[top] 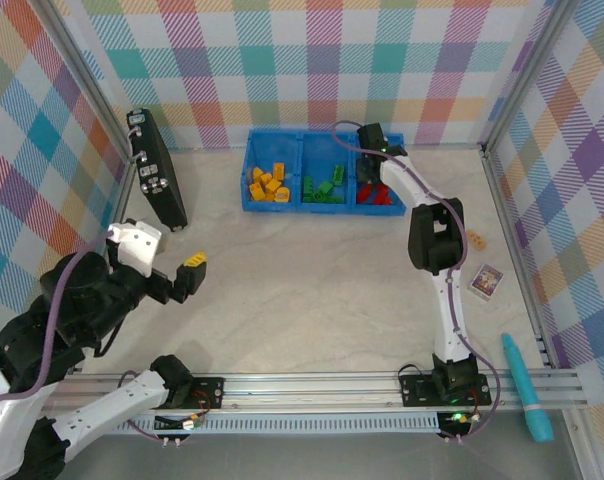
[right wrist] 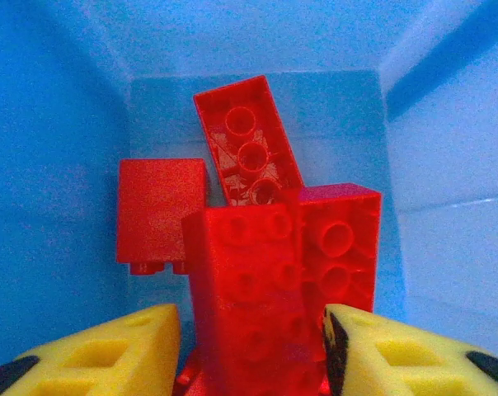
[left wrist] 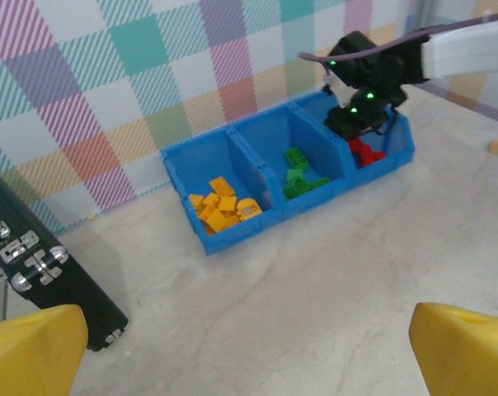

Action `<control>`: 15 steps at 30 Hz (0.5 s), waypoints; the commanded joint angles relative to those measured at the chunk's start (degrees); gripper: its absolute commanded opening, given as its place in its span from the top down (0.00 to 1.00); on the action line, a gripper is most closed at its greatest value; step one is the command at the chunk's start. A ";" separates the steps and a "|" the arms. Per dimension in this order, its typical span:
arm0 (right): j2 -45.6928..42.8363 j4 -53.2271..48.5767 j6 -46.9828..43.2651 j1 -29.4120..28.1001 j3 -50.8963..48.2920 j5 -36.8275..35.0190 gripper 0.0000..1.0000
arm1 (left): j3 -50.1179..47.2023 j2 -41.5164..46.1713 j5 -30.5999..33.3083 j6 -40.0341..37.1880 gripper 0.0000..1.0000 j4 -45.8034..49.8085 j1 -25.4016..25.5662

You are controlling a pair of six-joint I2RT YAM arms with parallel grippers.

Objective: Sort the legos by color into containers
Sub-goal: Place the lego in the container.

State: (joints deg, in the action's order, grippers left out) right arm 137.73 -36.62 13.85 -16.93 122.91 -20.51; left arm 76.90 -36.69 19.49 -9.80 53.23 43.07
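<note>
The blue bin (top: 282, 134) stands at the back, its three containers side by side. The left one holds yellow-orange legos (top: 267, 183), the middle one green legos (top: 325, 188), the right one red legos (top: 382, 195). My right gripper (top: 371, 178) reaches down into the right container (right wrist: 59, 165). It is open, and a red lego (right wrist: 249, 280) stands between its yellow fingers with a small gap on the left side. More red legos (right wrist: 245, 136) lie behind it. My left gripper (top: 187, 272) hovers open over bare table, far left of the bin (left wrist: 232, 239), holding nothing.
A black slab device (top: 157, 170) leans by the left wall. A pale tan piece (top: 476, 238), a printed card (top: 486, 280) and a teal tool (top: 527, 390) lie on the right side. Checkered walls and metal frame posts enclose the table.
</note>
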 commanded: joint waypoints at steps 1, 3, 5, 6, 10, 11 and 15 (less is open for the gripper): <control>-7.05 2.01 -1.92 -0.03 -3.57 1.91 0.44 | -4.33 1.50 8.94 3.56 0.00 -7.80 0.47; -10.66 2.88 -2.97 -0.02 -6.53 2.72 0.37 | -8.17 2.12 13.68 3.91 0.00 -12.99 0.45; -14.88 3.75 -4.11 -0.01 -10.18 3.60 0.32 | -12.17 2.24 17.59 2.76 0.00 -18.96 0.49; -16.81 4.32 -4.54 0.01 -11.78 3.89 0.30 | -13.63 2.12 18.97 1.96 0.00 -21.39 0.45; -24.44 5.93 -6.47 -0.02 -17.52 6.96 0.22 | -19.50 1.28 26.43 -3.71 0.00 -31.43 0.13; -26.04 6.57 -7.09 -0.01 -18.76 7.80 0.22 | -21.44 1.34 28.53 -5.98 0.00 -34.07 -0.32; -31.94 9.13 -8.53 0.03 -24.14 10.85 0.20 | -28.55 1.87 30.26 -9.53 0.00 -40.83 -5.67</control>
State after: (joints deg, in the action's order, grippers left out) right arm 108.90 -30.59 7.70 -16.82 102.17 -13.43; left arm 51.59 -35.51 44.66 -15.31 21.52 40.64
